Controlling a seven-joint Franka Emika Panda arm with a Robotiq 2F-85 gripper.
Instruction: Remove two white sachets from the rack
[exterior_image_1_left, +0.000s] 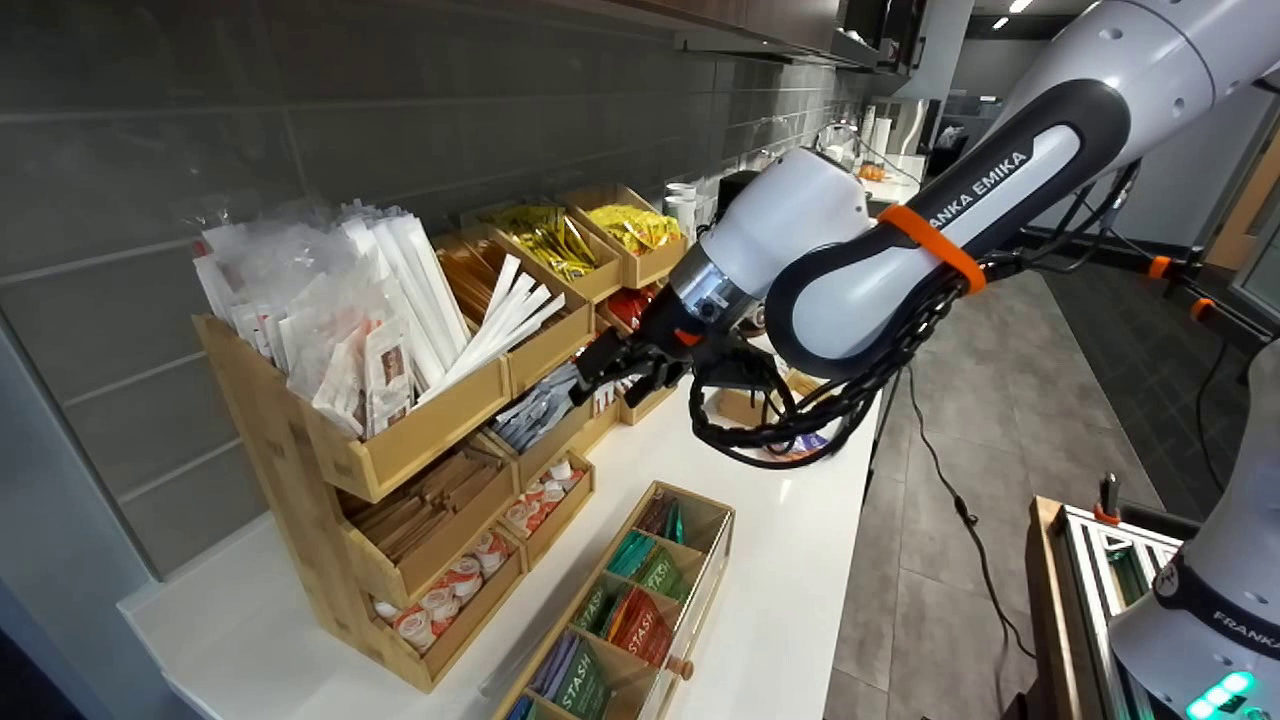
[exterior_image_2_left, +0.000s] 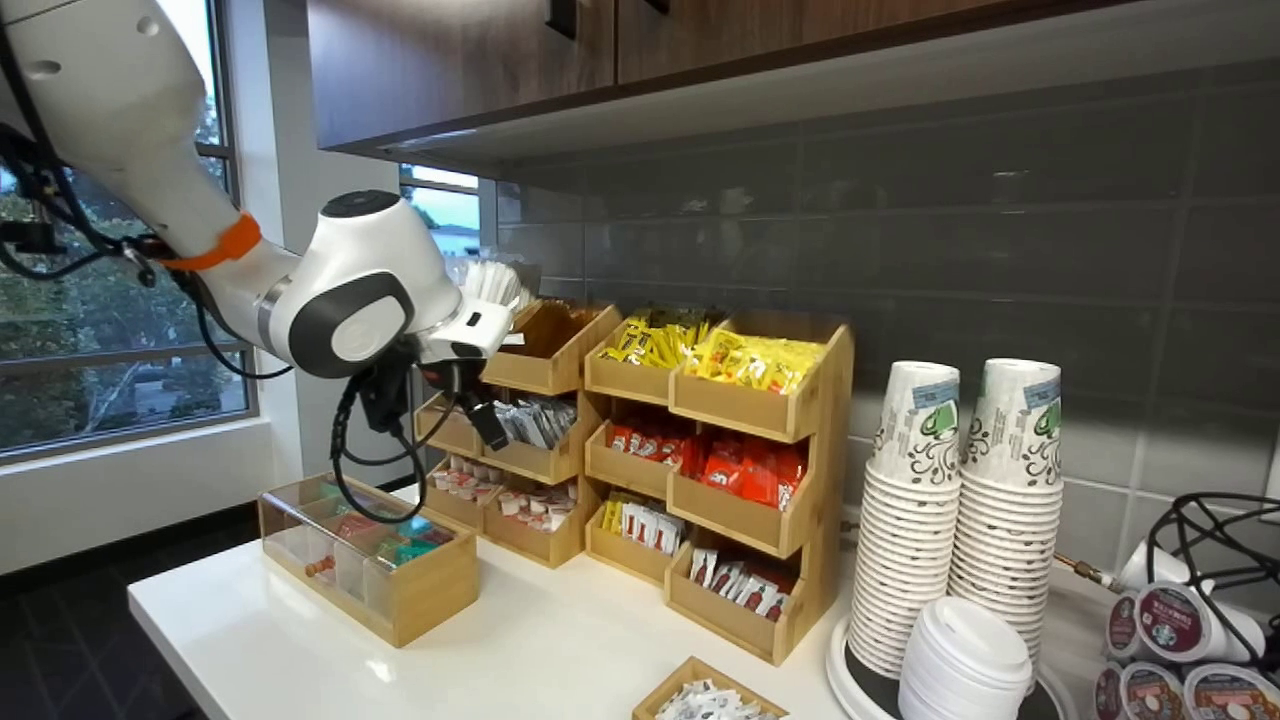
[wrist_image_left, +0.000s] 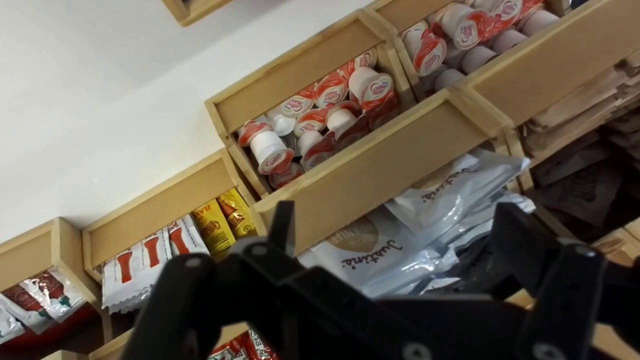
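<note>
Hanging by the middle tier of the rack in the wrist view, the claw has its two jaws wide apart and holds nothing. Three white sachets with red print show in a bottom-tier compartment, lower and to one side of the compartment it faces; which two are wanted I cannot tell. To do this well I would take them singly: bring the jaws closer together first, set one against each flat face, pinch lightly near the upper edge, and draw outward before lifting, since the tier above may leave little room. Sharing that compartment are two yellow packets; of the silvery packets facing the claw, two show their name and the rest overlap too much to count.

In an exterior view the rack, with three tiers of four compartments, runs along the wall-side edge of the tabletop. One tea box sits towards the front edge, near its window-end corner; two stacks of paper cups stand beyond the rack, away from that corner.

In an exterior view at least two more white sachets with reddish print stand in the top tier, nearest the tabletop's end edge, by many plastic-wrapped packets.
</note>
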